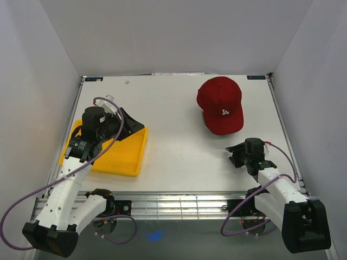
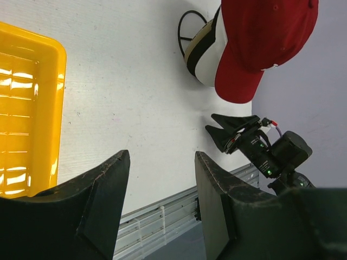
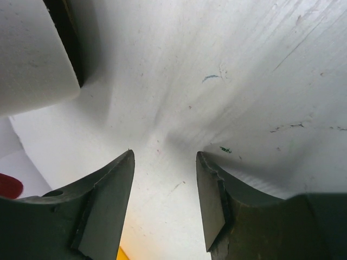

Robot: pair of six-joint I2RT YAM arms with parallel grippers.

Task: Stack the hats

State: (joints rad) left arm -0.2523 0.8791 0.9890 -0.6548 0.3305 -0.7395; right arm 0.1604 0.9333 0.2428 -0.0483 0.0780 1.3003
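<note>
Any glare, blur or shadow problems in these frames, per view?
Top external: even, sharp, no glare on the red hat. Left wrist: bright glare streaks on the yellow tray. Right wrist: table close and soft, grey shadow ahead of the right tool.

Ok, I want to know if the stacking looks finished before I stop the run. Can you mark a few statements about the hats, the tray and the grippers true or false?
1. The red cap lies on top of other hats. True; white and tan fabric shows under it in the left wrist view.
2. The right gripper grips a hat. False; its jaws stand apart over the table, with nothing between them.
3. The yellow tray lies on the table's right side. False; it lies on the left.
4. The left gripper is open and holds nothing. True.
5. The red cap rests in the yellow tray. False; it sits apart from it, toward the far right.
</note>
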